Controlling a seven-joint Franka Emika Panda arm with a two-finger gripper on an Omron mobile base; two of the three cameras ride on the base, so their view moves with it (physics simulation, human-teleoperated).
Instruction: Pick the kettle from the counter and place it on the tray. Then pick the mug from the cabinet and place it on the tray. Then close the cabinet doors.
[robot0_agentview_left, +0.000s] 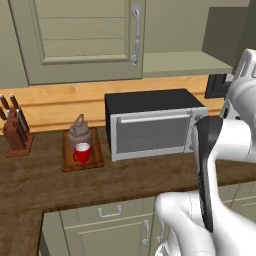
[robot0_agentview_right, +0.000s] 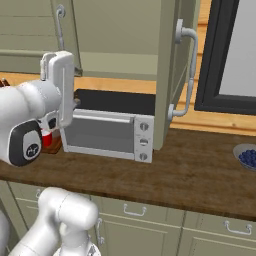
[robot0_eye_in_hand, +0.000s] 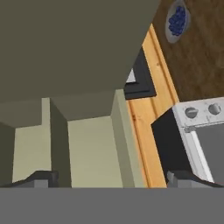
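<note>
Your pincer hangs open and empty by the right cabinet door; swing it carelessly and it may strike the door edge.

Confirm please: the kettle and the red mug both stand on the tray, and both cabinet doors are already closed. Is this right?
Not fully. The kettle and mug do stand on the tray, but the right base view shows the right cabinet door open; only the left one looks closed.

arm: glossy white rounded links | joints: dark grey-black bands | wrist: black cap with small white logo | finger tips: dark grey
</note>
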